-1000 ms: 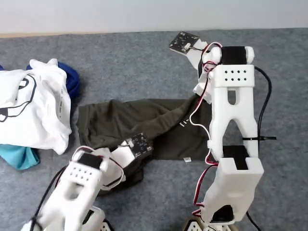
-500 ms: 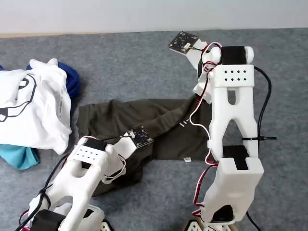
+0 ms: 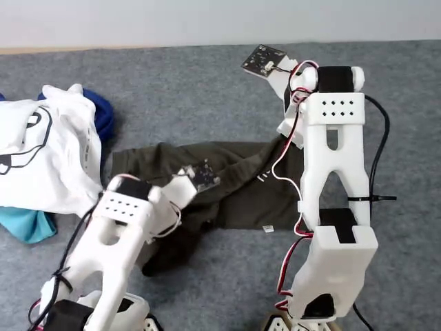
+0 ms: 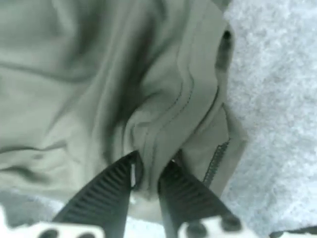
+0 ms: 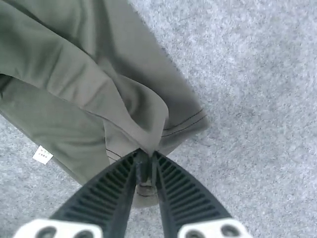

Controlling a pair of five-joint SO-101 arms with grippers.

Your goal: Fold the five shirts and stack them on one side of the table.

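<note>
Dark olive-green fabric shirt (image 3: 241, 186) lying spread but creased on the grey carpet-textured table surface (image 3: 172, 89), in the middle of the high view between the two white arms. Long folds run across its body; a small white label (image 3: 268, 228) shows at the near hem, and the near left corner is bunched into a dark heap beside the left arm. To the left, just beside the olive shirt's edge, a crumpled white fabric shirt with black line print (image 3: 41, 158) rests on a blue garment (image 3: 103, 114) and a teal garment (image 3: 27, 224).

Left gripper (image 4: 151, 171): the black ribbed fingers (image 4: 114, 188) stand almost closed, a narrow gap between them packed with a gathered fold of the olive shirt (image 4: 99, 74) that carries a double-stitched seam; the cloth rises in ridges from the pinch.

Right gripper (image 5: 146, 158): the fingers (image 5: 119, 183) are pressed together on a thin edge of the olive shirt (image 5: 64, 89), close to a stitched hem at the garment's right side; the fabric fans out from the grip over the grey surface, with the label (image 5: 42, 154) lying flat nearby
</note>
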